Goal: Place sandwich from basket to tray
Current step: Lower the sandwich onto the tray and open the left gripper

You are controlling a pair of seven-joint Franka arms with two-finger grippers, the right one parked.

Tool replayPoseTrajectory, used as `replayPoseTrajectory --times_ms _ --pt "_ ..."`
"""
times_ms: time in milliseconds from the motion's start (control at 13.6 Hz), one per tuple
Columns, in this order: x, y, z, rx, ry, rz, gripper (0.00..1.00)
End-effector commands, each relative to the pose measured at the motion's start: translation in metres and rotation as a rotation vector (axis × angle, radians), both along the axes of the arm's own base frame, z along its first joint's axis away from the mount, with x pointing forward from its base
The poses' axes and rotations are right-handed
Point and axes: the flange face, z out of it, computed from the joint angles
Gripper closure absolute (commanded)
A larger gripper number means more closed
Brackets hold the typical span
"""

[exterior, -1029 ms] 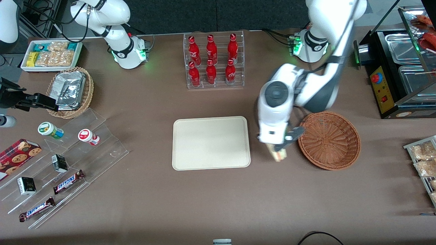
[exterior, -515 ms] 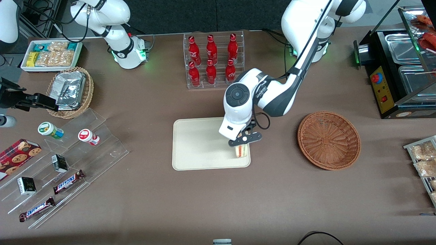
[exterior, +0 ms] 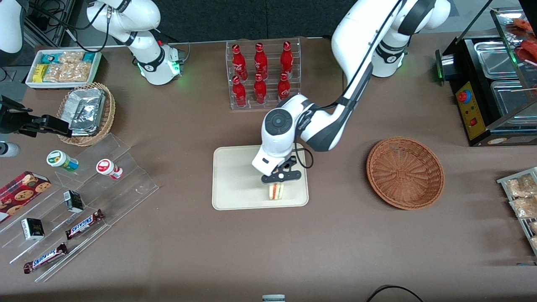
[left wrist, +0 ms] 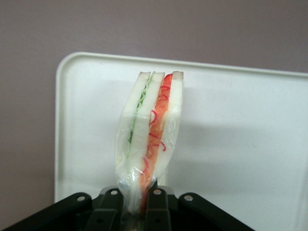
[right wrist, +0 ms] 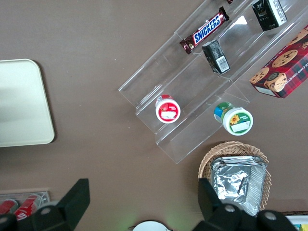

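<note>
Left gripper (exterior: 277, 183) clamped on the sandwich (exterior: 276, 191), holding it over the tray (exterior: 235, 184), near the tray's camera-side edge. Basket (exterior: 405, 172) sits well apart, toward working arm's end.

The gripper (exterior: 280, 181), closed on the sandwich (exterior: 276, 191), hung over the tray (exterior: 235, 184), whose surface toward the parked arm's end lay bare. The bottle rack (exterior: 263, 75) stood farther from the front camera, and the basket (exterior: 405, 172) stood well apart toward the working arm's end.
</note>
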Motion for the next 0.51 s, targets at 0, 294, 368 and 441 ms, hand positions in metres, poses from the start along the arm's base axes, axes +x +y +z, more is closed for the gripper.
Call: replayPoseTrajectory --times_ms 0,294,368,441 --pt "0.000 -0.012 -0.005 -0.004 -0.002 -0.012 1.00" --pt "-0.005 -0.017 -0.010 0.002 0.005 0.021 1.00" --pt "-0.011 -0.022 -0.011 0.006 0.009 0.015 1.00" --pt "-0.013 -0.025 -0.012 0.007 0.011 0.026 1.00"
